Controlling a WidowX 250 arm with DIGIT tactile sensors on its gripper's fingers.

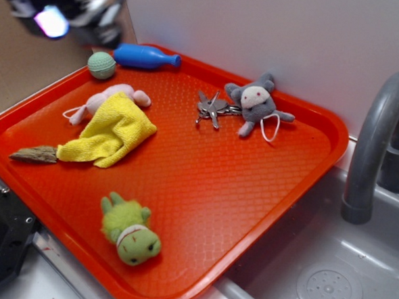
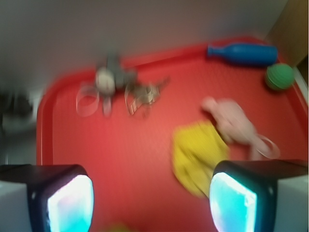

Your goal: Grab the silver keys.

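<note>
Claw: open wide, holding nothing, two glowing pads at the lower corners of the wrist view; blurred in the exterior view at upper left, hanging above the far left corner of the tray, well apart from the keys.

Tray: red, textured, raised rim, carrying all items.

Silver keys: small fanned bunch on a ring, flat on the tray near its back edge, touching or just beside the left side of the grey plush mouse; in the wrist view, smeared by blur, ahead of the claw and slightly left of centre.

Grey plush mouse: lying flat, white loop at its right side.

Blue bottle-shaped toy: on its side along the back rim.

Green ball: just left of the blue toy.

Pink plush: partly under a yellow cloth.

Green plush: near the front rim.

Grey faucet: right of the tray, over a sink.
</note>
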